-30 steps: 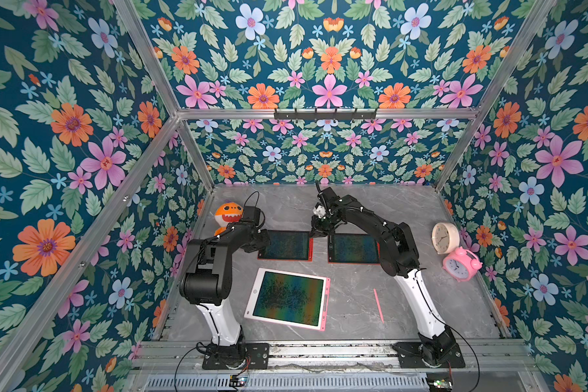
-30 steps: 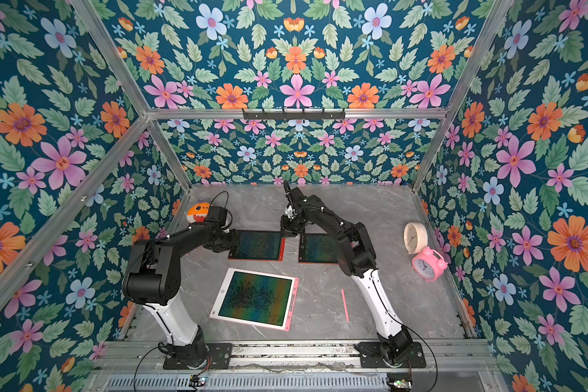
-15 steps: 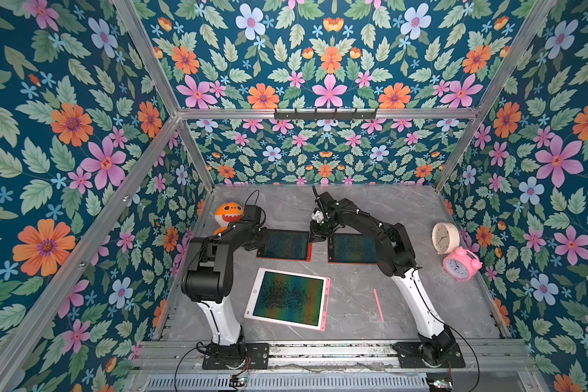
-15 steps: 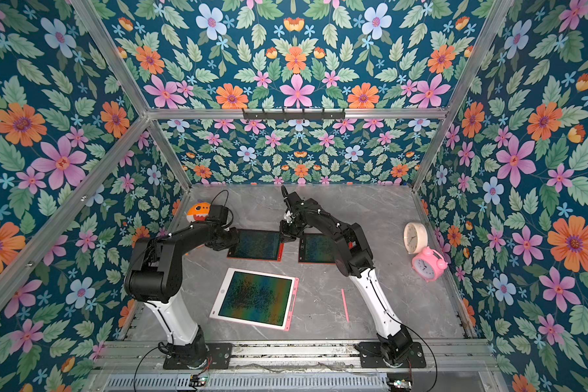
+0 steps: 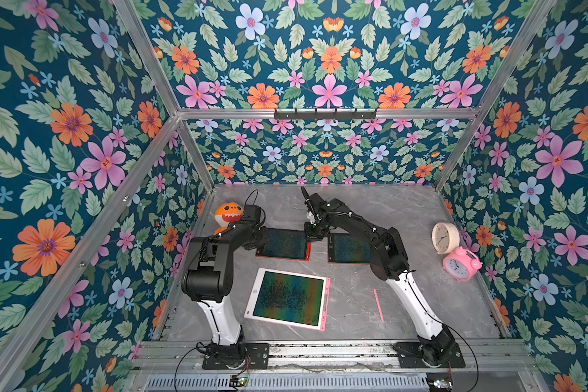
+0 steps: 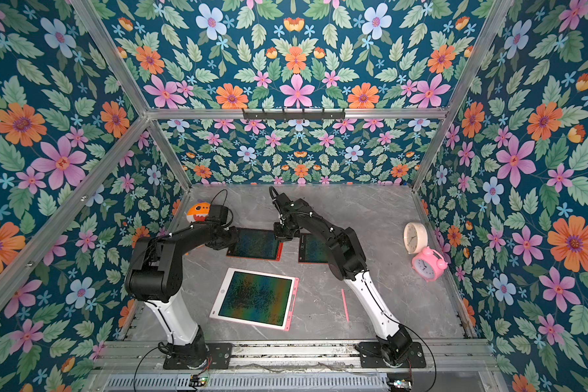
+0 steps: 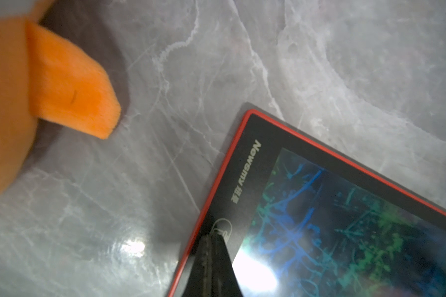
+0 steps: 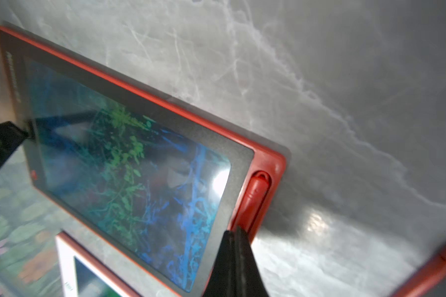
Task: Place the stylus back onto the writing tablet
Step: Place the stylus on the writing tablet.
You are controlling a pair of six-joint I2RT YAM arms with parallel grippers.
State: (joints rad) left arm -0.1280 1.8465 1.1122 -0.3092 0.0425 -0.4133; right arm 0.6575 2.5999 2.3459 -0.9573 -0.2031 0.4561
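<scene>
The red stylus [image 8: 255, 195] lies seated in the side channel of the red tablet [image 8: 129, 159], with its long axis parallel to that edge. The right gripper [image 8: 236, 232], jaws pressed together and holding nothing, sits at the end of the stylus, which extends straight ahead of its tips. The left gripper [image 7: 214, 237], also pressed together, bears on the tablet's opposite border, apparently steadying it. A pink stylus [image 5: 378, 305] lies loose on the counter [image 5: 353, 210], nearer the right arm. Whether its own tablet's holder is empty cannot be told.
</scene>
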